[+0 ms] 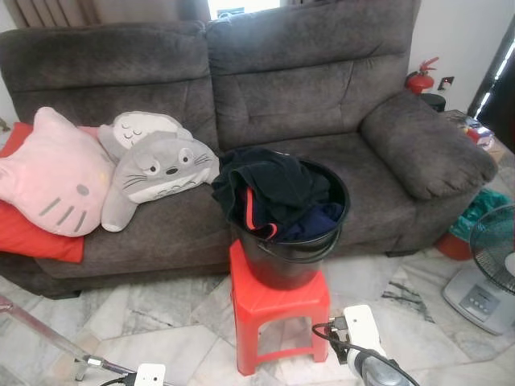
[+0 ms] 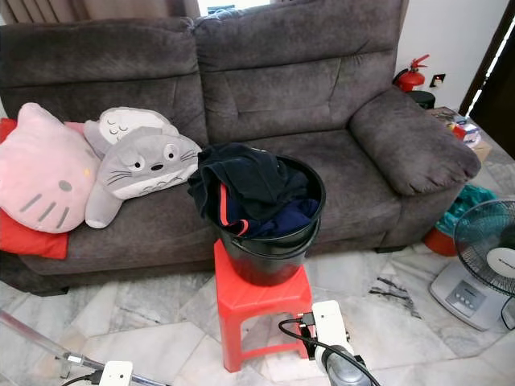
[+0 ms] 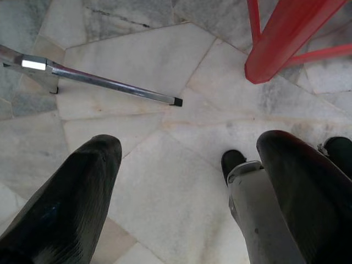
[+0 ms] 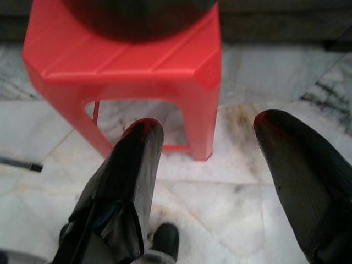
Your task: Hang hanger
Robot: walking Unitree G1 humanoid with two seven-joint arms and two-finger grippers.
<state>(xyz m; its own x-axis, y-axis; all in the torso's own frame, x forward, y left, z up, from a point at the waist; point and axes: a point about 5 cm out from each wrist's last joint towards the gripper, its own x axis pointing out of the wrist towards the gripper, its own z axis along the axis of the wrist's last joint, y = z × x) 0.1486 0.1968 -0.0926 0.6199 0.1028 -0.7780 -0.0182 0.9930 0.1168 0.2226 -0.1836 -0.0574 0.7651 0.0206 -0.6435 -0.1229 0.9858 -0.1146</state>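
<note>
No hanger visible anywhere; black bucket (image 1: 287, 233) of dark clothes (image 1: 273, 193) sits on red stool (image 1: 278, 310) dead ahead at 12 o'clock. Left pincer (image 3: 187, 181) and right pincer (image 4: 220, 165) both spread open, empty, low over the floor. Risk: stool is light, so a reach that snags cloth probably tips the bucket.

I am standing in a home living room. A grey fabric sofa (image 1: 241, 121) spans the wall ahead of me, with a pink cat cushion (image 1: 52, 173) and two grey plush toys (image 1: 157, 165) on its seat. The floor (image 1: 161, 330) is marble tile. A black bucket (image 1: 282, 257) of clothes (image 1: 269, 189) sits on a red plastic stool (image 1: 278, 310). A standing fan (image 1: 491, 257) and a fire extinguisher (image 1: 420, 78) stand at the sofa's right end.
</note>
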